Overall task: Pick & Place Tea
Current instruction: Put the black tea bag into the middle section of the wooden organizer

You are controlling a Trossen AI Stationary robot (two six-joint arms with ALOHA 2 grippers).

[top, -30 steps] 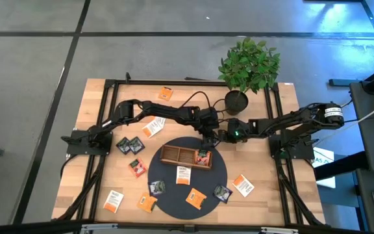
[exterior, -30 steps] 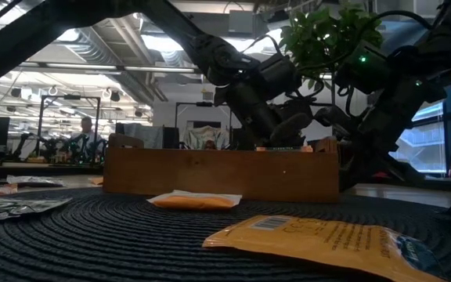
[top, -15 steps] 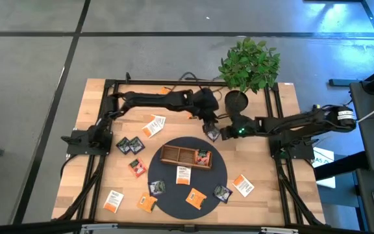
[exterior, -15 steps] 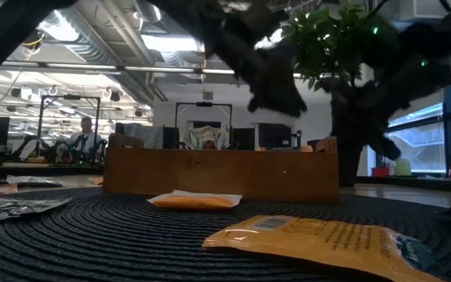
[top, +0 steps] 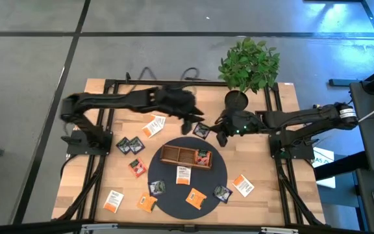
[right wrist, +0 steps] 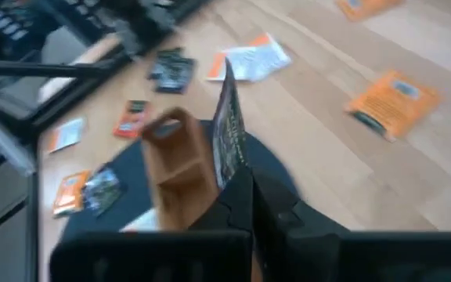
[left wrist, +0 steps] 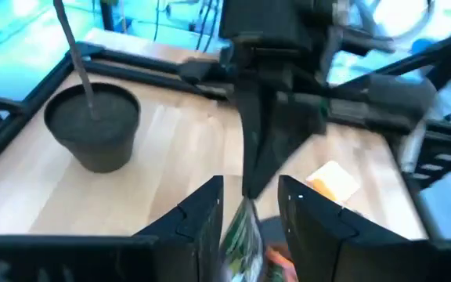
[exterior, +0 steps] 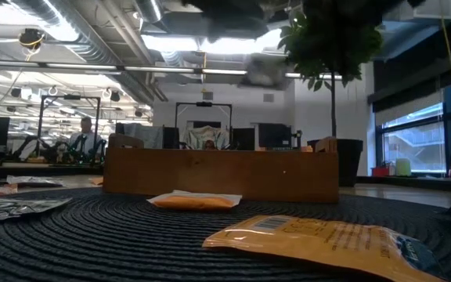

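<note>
While most of the tea lies flat, one dark tea sachet (right wrist: 227, 129) stands on edge in the air, pinched by its lower edge between the closed fingers of the right gripper (right wrist: 246, 178). In the high view it hangs just behind the far rim of the round dark placemat (top: 208, 185), between the two grippers. The left gripper (top: 191, 123) is just beside it on the other side. Its fingers (left wrist: 198, 223) stand well apart, and the sachet shows in the gap between them, but I cannot tell whether they touch it. The brown three-compartment wooden tray (top: 174, 155) sits on the far half of the placemat, with one red-and-green sachet (top: 203, 156) in its right-hand compartment. In front of the tray on the placemat lie a white-and-orange sachet (top: 183, 174), an orange sachet (top: 195, 196) and a dark sachet (top: 157, 187). Another dark sachet (top: 222, 192) lies at the mat's right edge. On the bare wooden table (top: 284, 195), to the left of the mat, are a red sachet (top: 137, 167), two dark sachets (top: 130, 145) side by side and a white-and-orange packet (top: 153, 125). A white-and-orange packet and an orange one (top: 113, 201) lie near the front left corner, and a white-and-orange one (top: 243, 184) lies right of the mat. A potted plant (top: 249, 65) stands at the back of the table, behind the right gripper. The low view shows a person (exterior: 84, 137) far off in the room behind the tray.
</note>
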